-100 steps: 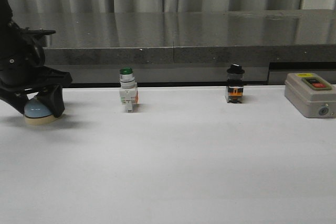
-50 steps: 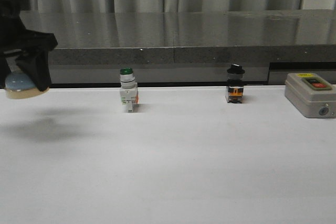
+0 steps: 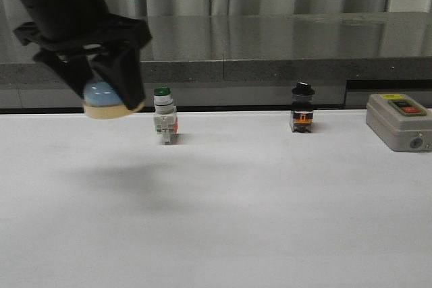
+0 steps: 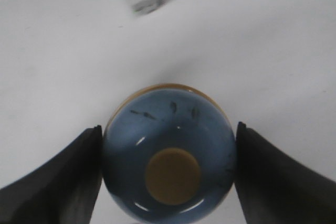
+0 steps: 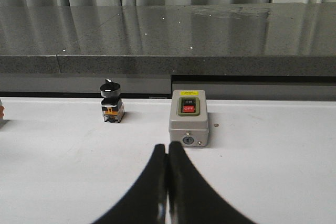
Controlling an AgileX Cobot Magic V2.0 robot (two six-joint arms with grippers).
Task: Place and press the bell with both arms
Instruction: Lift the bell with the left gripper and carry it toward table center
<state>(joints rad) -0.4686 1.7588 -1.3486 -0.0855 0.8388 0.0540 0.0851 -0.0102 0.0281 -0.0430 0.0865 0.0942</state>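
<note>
A: Front view. Report the left gripper [image 3: 108, 96] and its load.

B: The left gripper is closed on the bell [image 3: 111, 99], one finger on each side of the blue dome. The bell hangs clear of the white table [image 3: 236, 214], cream base tilted, with its shadow on the surface below. Judged purpose: a carry height that clears the other parts before set-down.

A: Obstructions?

B: The green-capped switch [image 3: 164, 118] stands just right of the bell and further back. The black selector switch [image 3: 302, 108] stands well to the right, and the grey control box [image 3: 399, 122] at the far right edge. The near centre of the table appears to be the likely placement zone.

A: Left wrist view.

B: The bell [image 4: 169, 165] sits between the two fingers [image 4: 58, 177], cream knob up and uncovered, so it can be pressed after release.

A: Right wrist view.

B: The right gripper [image 5: 168, 182] is fully closed and holds nothing. The grey control box [image 5: 188, 118] lies directly beyond the fingertips, the black selector switch [image 5: 112, 102] to the left of it. A closed tip would suit pressing the knob
</note>
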